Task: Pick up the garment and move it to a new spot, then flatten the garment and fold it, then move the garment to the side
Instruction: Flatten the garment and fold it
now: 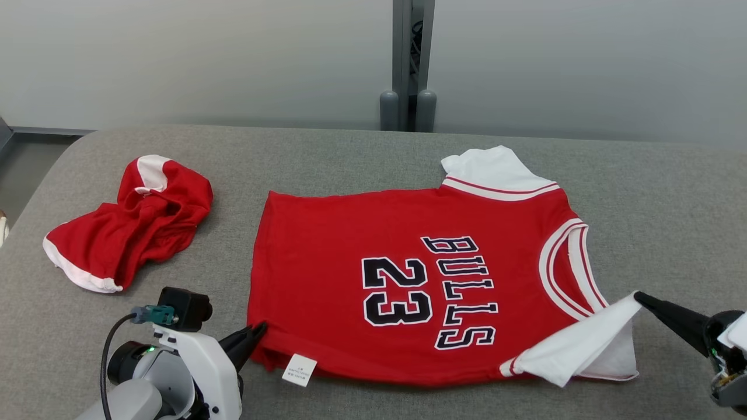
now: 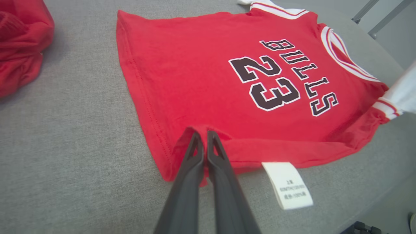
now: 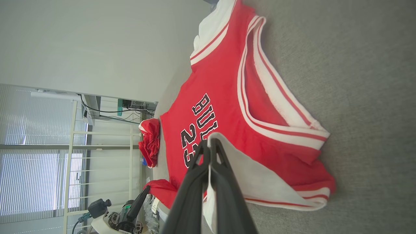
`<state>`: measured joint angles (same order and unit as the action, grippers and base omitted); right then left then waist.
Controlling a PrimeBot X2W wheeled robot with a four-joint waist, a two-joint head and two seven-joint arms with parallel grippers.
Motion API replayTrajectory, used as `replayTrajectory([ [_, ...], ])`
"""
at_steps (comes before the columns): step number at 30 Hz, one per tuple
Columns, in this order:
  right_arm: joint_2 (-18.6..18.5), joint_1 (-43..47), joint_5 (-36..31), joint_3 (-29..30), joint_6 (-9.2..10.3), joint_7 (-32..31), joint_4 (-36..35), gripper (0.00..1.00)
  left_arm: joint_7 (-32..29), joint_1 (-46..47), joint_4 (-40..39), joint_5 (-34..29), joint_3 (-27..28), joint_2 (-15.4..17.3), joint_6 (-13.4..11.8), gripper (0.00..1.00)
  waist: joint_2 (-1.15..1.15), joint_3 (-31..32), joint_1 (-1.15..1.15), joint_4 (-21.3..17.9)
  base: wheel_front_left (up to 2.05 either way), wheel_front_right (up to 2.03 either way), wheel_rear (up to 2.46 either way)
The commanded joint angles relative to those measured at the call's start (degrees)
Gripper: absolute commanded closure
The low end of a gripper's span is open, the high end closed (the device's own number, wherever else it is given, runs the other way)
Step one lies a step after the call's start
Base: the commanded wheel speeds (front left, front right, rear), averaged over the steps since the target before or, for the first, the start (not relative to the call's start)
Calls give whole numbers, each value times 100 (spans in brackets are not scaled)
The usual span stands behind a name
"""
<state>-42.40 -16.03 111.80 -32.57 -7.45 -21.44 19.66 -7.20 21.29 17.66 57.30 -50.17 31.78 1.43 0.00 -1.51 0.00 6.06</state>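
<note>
- Red jersey (image 1: 327, 233) lay spread flat on the grey surface (image 1: 671, 198).
- Fingers of left gripper (image 1: 261, 331) pinched its hem corner (image 1: 269, 352); those of right gripper (image 1: 638, 296), its white sleeve (image 1: 583, 350).
- Cloth judged light and limp; best held at edges.

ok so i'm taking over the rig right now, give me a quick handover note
Left tool: shut on the near hem corner of the Bulls jersey, beside the care label.
Right tool: shut on the near white sleeve, whose edge is lifted.
Things: the jersey lies spread out, print up, on the grey table. A crumpled red garment sits apart on the left.
Done: the jersey looks flattened.
Left: fold it, then move it to the side.
</note>
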Motion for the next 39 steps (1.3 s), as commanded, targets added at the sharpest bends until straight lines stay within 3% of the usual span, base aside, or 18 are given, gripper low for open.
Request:
replayTrajectory([
  [1,32,-146,-42,-16,-7,124,114,100,32,100,80,53,58,-30,-39,100,0,-74,0,-4,0,0,0],
  [9,310,-769,-162,-89,-10,369,623,100,124,324,480,153,127,-320,45,100,0,-325,0,14,0,0,0],
  [20,545,-1172,-466,-129,-10,499,1005,100,263,554,959,134,189,-556,-28,100,0,-560,0,102,0,0,0],
  [39,855,-1599,-943,47,-10,680,1289,100,601,1031,1748,40,245,-987,-2,100,0,-976,0,222,0,0,0],
])
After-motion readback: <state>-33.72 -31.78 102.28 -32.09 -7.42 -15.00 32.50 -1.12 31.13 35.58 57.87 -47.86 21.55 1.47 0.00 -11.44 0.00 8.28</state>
